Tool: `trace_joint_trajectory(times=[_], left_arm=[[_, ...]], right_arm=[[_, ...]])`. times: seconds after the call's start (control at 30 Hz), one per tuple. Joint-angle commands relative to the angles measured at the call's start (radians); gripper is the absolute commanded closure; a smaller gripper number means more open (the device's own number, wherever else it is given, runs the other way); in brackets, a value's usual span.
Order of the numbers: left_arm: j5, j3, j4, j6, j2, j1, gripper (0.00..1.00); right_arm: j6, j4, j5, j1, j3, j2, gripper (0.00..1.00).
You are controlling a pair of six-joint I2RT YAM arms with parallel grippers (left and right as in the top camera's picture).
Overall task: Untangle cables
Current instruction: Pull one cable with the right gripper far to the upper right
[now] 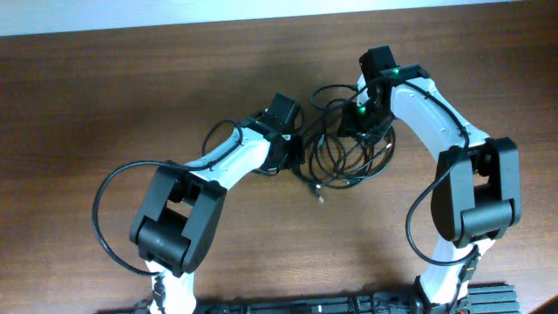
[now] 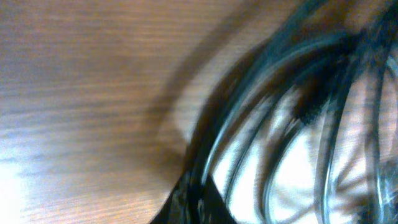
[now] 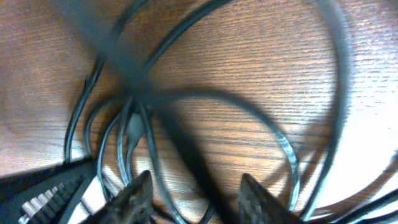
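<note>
Brown wood-grain table (image 1: 131, 78) fills every view. Near its middle lies the tangle of thin black cables (image 1: 340, 161), loops crossing one another. The right gripper (image 3: 200, 198) hangs just above those loops, fingers spread, with strands running beneath the gap. The left gripper (image 1: 294, 155) sits at the tangle's left edge, its jaws closed. A small silvery plug tip (image 1: 320, 197) pokes out below.

The surface (image 1: 87, 105) was brown wood, its fine grain running lengthwise and evenly lit from overhead. Beyond the surface's far edge lay a pale strip (image 1: 131, 10), widest past the far left corner. A dark ribbed bar (image 1: 349, 305) ran along the surface's near edge. In the left wrist view, a white glare (image 2: 9, 180) washed out the surface's grain at the lower left.
</note>
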Motion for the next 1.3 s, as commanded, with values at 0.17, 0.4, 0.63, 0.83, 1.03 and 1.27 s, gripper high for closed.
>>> trace_joint_trajectory(times=[0.17, 0.4, 0.63, 0.83, 1.03, 1.27], left_arm=[[-0.405, 0.167, -0.428, -0.080, 0.076, 0.152, 1.00], [-0.370, 0.167, -0.349, -0.080, 0.076, 0.152, 1.00], [-0.359, 0.167, -0.349, -0.080, 0.076, 0.216, 1.00], [-0.309, 0.167, -0.350, -0.080, 0.076, 0.255, 1.00], [-0.310, 0.167, -0.343, -0.080, 0.076, 0.254, 1.00], [-0.310, 0.167, -0.343, -0.080, 0.076, 0.257, 1.00]], right_arm=[[-0.340, 0.026, -0.270, 0.055, -0.009, 0.007, 0.53], [-0.747, -0.121, -0.309, 0.212, -0.009, 0.007, 0.45], [-0.737, -0.050, -0.158, 0.307, -0.057, 0.007, 0.36], [-0.605, 0.169, 0.077, 0.347, -0.159, 0.007, 0.36], [-0.552, 0.209, 0.082, 0.345, -0.155, 0.027, 0.94], [-0.509, -0.159, -0.075, 0.196, 0.261, -0.031, 0.96]])
